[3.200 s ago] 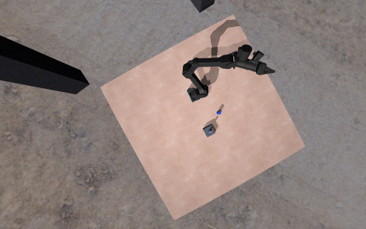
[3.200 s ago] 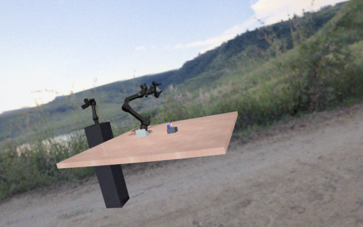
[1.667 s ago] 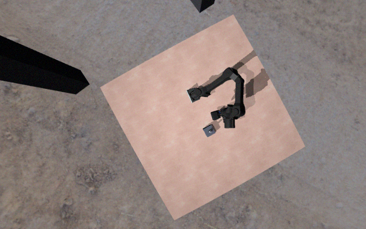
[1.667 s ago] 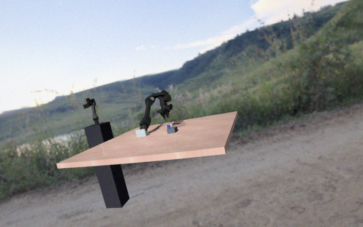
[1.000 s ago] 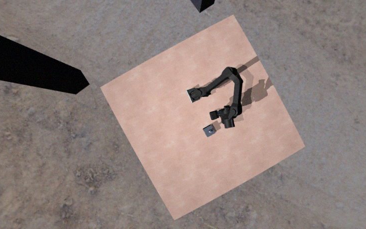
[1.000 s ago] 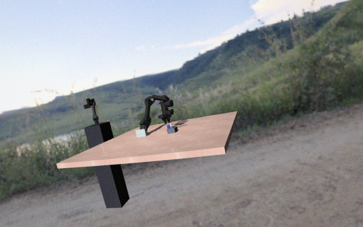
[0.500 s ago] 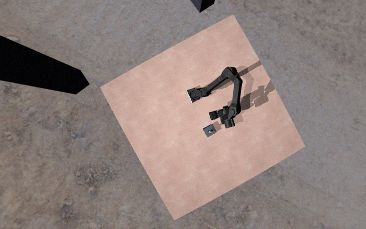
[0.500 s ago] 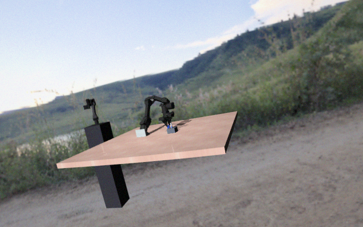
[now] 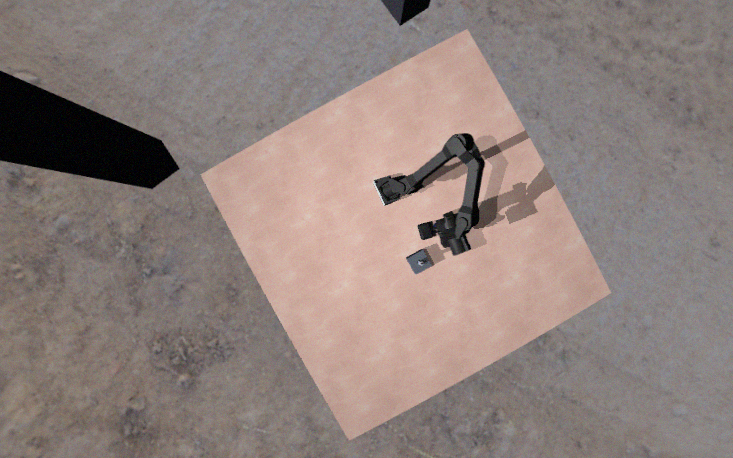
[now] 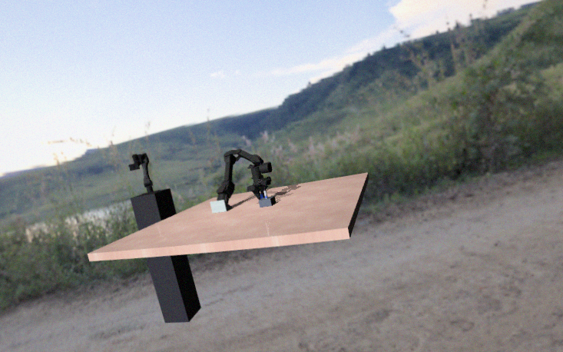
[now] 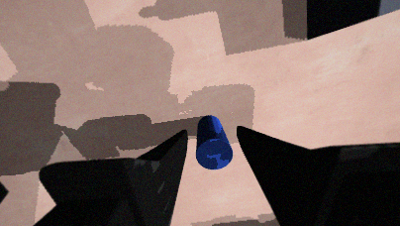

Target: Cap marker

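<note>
None of the task's steps is finished as far as these views show. In the wrist view the small blue cylindrical cap (image 11: 214,143) stands on the pale pink-brown table top (image 11: 322,89) at the centre of the frame, between the two dark pointed fingers of the black parallel-jaw gripper (image 11: 212,149). There is pink table showing on both sides of the cap, so the jaws stand part-way apart and touch nothing; the gripper holds nothing.

In the top view the small grey holder block (image 9: 420,261) sits just right of the frame's centre, slightly below and left of the gripper, close to it but apart. A pale speck at its middle is probably the marker, though it is too small to be sure. In the exterior view a touch of blue shows just under the gripper and right above the block; the cap's gap from the block cannot be judged there.

Everything remains, in my judgement: closing on the cap, lifting it, carrying it over the marker, pressing it down until it seats, letting go and drawing the arm away.
</note>
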Controlling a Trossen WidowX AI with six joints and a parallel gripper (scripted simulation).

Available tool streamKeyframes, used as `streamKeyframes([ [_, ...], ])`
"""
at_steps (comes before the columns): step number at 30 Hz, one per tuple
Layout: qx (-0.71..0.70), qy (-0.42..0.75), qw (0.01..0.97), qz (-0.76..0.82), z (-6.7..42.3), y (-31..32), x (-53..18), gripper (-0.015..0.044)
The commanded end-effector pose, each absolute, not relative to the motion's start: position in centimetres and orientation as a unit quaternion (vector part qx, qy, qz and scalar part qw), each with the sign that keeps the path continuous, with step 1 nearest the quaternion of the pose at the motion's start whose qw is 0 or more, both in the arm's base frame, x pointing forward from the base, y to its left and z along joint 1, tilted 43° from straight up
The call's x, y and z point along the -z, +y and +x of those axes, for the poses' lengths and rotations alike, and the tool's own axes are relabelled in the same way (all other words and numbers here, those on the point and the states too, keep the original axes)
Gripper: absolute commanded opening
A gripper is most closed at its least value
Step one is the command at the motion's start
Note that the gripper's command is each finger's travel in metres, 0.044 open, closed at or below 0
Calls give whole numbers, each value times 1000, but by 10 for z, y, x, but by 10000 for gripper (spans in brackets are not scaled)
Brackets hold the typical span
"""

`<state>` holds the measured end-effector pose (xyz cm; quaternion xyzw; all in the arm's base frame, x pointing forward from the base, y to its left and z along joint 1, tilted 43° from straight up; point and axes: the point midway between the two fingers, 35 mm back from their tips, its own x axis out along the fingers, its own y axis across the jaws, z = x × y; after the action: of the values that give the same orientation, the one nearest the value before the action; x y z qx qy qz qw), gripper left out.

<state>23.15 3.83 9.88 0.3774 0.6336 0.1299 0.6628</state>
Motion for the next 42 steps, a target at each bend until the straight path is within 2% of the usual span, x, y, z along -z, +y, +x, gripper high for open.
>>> streamKeyframes([
  [1,-131,633,661,382,232,43,-95,233],
  [2,-131,633,661,382,232,43,-95,233],
  [6,-131,633,661,382,231,44,-95,128],
  [15,-131,633,661,382,231,43,-94,68],
  [18,-123,629,662,389,233,40,-94,0],
  [42,-126,633,661,383,224,8,-130,0],
])
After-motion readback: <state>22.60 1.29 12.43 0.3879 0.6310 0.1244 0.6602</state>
